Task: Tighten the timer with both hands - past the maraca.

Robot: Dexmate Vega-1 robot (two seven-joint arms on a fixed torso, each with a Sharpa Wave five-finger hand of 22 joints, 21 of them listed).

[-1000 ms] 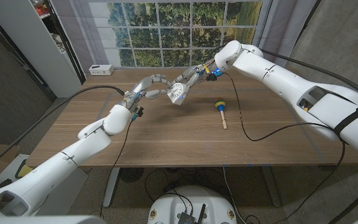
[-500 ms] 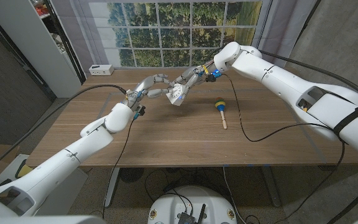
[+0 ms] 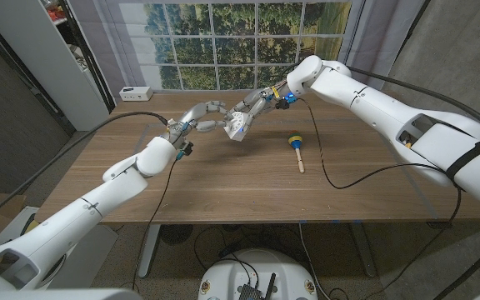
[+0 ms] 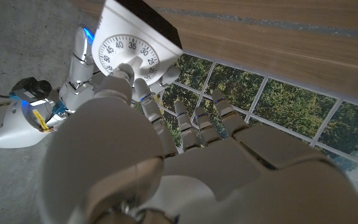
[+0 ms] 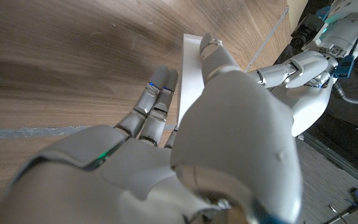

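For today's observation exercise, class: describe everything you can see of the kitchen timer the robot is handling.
The timer is a small white box, plastic by its look, with a round white dial face printed with black numbers and a knob at its centre. It is held above the wooden table, tilted, toward the far side and left of the maraca. The right hand holds its body, and the left hand has its fingertips at the knob.

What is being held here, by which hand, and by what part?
The timer: the right hand grips its white body, and the left hand has fingers on the dial knob at its face.
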